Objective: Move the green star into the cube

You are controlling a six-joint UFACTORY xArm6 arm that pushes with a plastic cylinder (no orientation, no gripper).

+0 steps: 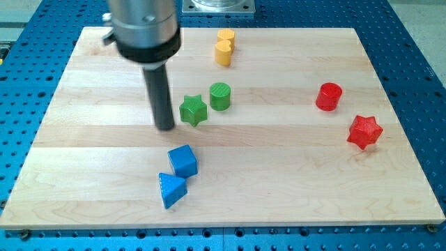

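Nearest lies the blue triangle [171, 189], touching the blue cube [183, 161]; my tip [166, 128], holding nothing, rests just left of the green star [194, 110], which has no long axis.

No legible text, label, brand, number or sign found anywhere in view. The coloured blocks carry plain faces, the worktop [293, 174] shows bare wood grain only, and the dark rod bears no marking.

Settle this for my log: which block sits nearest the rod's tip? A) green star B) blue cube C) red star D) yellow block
A: my tip stands just to the view's left of the green star, with every other block farther off.
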